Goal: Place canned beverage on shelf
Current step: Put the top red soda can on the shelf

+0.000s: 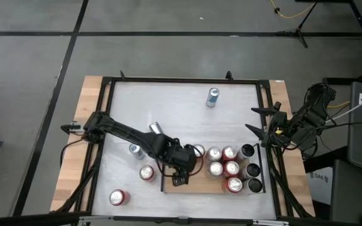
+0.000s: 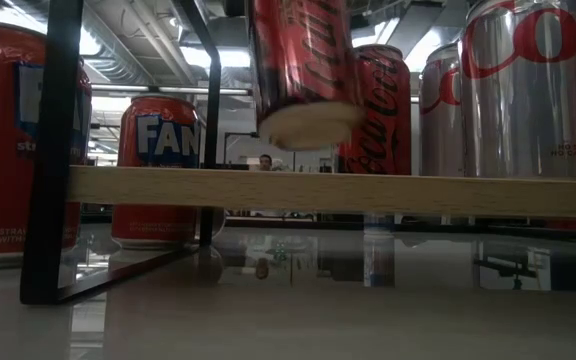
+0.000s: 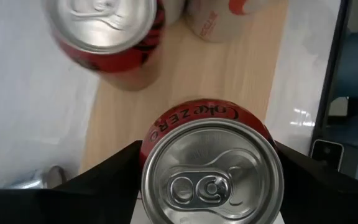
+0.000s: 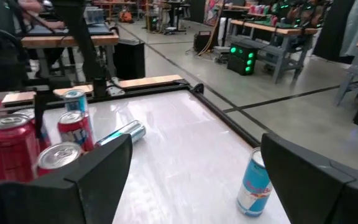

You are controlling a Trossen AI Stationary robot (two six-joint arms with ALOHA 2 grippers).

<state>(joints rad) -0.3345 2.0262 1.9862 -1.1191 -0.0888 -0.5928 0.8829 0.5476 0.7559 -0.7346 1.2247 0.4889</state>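
Note:
The shelf (image 1: 197, 183) is a light-brown wooden board at the table's near right, and its front edge shows in the low view (image 2: 368, 190). Several cans stand on it. My left gripper (image 1: 182, 164) is over the shelf's left part, shut on a red Coke Zero can (image 3: 211, 177). The can hangs above the board in the low view (image 2: 303, 70) and is hidden under the gripper in the high view. My right gripper (image 4: 191, 168) is open and empty at the table's right edge (image 1: 270, 130). My left gripper pinches the can's side wall (image 3: 148, 134) between its two fingers (image 3: 107, 180), one on each side, just below the top rim. The fingers come from above, pointing down. The can is upright, slightly tilted, and its bottom (image 2: 306, 125) is lifted clear of the board.
A red can (image 3: 104, 31) stands on the shelf just beyond the held one. More cans fill the shelf's right half (image 1: 231, 168). Loose cans stand on the white table (image 1: 146, 172) (image 1: 118, 198) (image 1: 135, 149), one slim can lies down (image 1: 156, 129), and a blue one stands far off (image 1: 212, 97).

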